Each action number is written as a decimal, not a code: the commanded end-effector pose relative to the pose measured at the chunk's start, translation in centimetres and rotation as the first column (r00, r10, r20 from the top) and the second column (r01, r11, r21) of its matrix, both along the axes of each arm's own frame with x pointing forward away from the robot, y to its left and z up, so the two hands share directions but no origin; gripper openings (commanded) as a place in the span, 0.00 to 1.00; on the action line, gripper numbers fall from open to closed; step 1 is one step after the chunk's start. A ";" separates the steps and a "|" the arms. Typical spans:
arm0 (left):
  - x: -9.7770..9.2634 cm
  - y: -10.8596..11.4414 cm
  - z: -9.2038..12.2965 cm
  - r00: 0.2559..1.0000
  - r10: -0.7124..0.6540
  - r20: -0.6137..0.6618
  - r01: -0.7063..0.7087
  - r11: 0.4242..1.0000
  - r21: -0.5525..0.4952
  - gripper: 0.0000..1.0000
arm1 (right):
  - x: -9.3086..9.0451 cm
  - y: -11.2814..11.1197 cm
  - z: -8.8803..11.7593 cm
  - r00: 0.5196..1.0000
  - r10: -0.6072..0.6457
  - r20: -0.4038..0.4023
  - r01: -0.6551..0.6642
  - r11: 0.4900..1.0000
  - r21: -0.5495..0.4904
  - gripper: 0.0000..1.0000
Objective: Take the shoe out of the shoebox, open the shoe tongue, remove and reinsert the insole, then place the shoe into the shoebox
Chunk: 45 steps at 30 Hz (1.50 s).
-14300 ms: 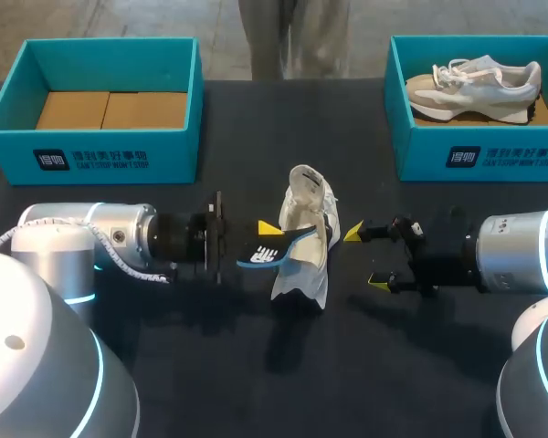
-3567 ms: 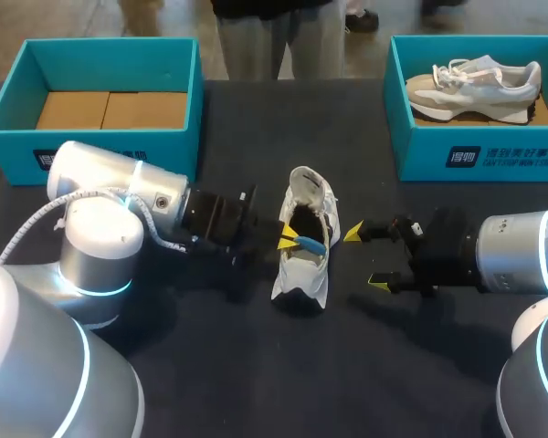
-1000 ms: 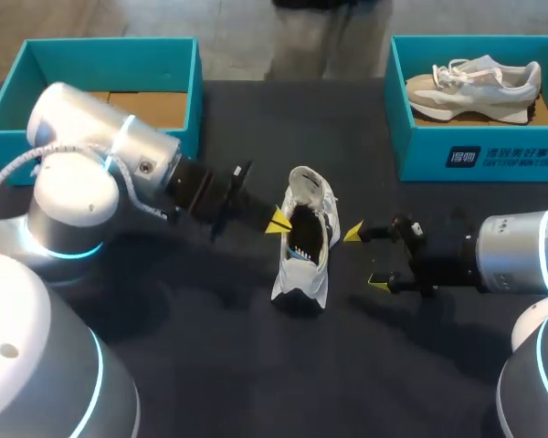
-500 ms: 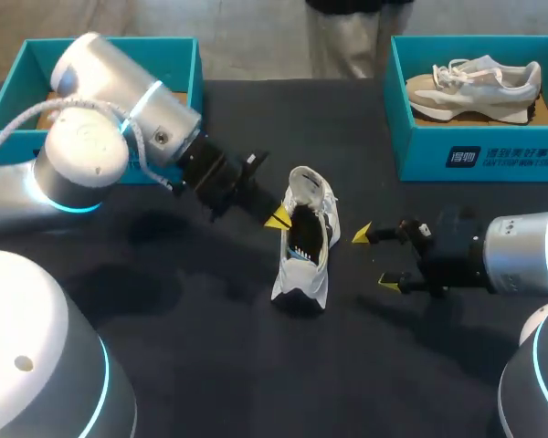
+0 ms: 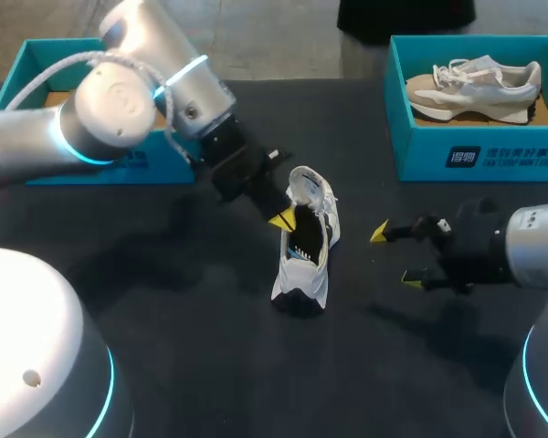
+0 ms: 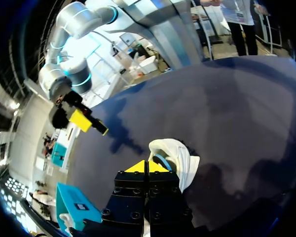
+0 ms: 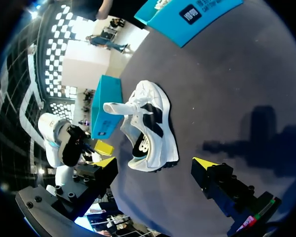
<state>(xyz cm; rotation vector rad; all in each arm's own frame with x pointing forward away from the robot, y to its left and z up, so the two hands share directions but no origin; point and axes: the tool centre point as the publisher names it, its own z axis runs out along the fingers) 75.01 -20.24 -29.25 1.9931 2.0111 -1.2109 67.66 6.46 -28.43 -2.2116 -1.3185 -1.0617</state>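
Note:
The white shoe (image 5: 307, 245) lies on the dark table (image 5: 210, 347), its opening facing up, with the dark, blue-edged insole (image 5: 301, 248) inside it. My left gripper (image 5: 281, 219) is shut, its joined yellow tips at the rim of the shoe's opening; in the left wrist view (image 6: 147, 167) the shoe (image 6: 181, 159) sits just ahead of them, and nothing shows between them. To the right of the shoe, apart from it, my right gripper (image 5: 395, 256) is open and empty. Its wrist view has the shoe (image 7: 150, 123) ahead of its spread gripper (image 7: 154, 163).
The empty teal shoebox (image 5: 55, 50) stands at the back left, partly hidden by my left arm. A second teal shoebox (image 5: 479, 155) at the back right holds a grey and white shoe (image 5: 475, 84).
My left arm has swung up and toward the back, its tips staying at the shoe's opening. My right gripper has drawn back to the right, away from the shoe.

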 end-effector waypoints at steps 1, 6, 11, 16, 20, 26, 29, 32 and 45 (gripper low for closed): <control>0.4 -0.6 -0.1 0.995 -0.100 0.018 0.097 0.986 0.138 0.00 | -0.8 -1.0 1.5 1.000 0.009 -0.029 -0.011 0.998 -0.062 1.00; 0.2 -0.7 -0.2 0.988 -0.155 0.025 0.148 0.975 0.168 0.00 | -1.1 -1.6 2.0 0.998 0.036 -0.042 -0.041 0.992 -0.123 1.00; 0.1 -0.7 -0.1 0.980 -0.196 0.042 0.184 0.963 0.199 0.00 | -1.5 -2.8 2.8 0.999 0.023 -0.046 -0.031 0.983 -0.179 1.00; 0.1 -0.7 -0.1 0.976 -0.211 0.054 0.195 0.958 0.210 0.00 | -1.8 -3.7 3.4 0.999 0.007 -0.042 -0.015 0.982 -0.191 1.00; 0.3 -0.7 -0.1 0.976 -0.199 0.084 0.181 0.967 0.181 0.00 | -1.8 -3.9 3.7 0.999 -0.002 -0.033 -0.004 0.983 -0.184 1.00; 0.3 -0.7 -0.1 0.976 -0.199 0.084 0.181 0.967 0.181 0.00 | -1.9 -3.9 3.7 0.999 -0.005 -0.033 -0.001 0.986 -0.167 1.00; 0.3 -0.7 -0.1 0.976 -0.199 0.084 0.181 0.967 0.181 0.00 | -1.9 -3.9 3.7 0.999 -0.005 -0.033 -0.001 0.986 -0.167 1.00; 0.3 -0.7 -0.1 0.976 -0.199 0.084 0.181 0.967 0.181 0.00 | -1.9 -3.9 3.7 0.999 -0.005 -0.033 -0.001 0.986 -0.167 1.00; 0.1 -0.4 -0.7 0.964 -0.199 0.174 0.129 0.929 0.348 0.00 | -1.9 -3.9 3.7 0.999 -0.005 -0.033 -0.001 0.986 -0.167 1.00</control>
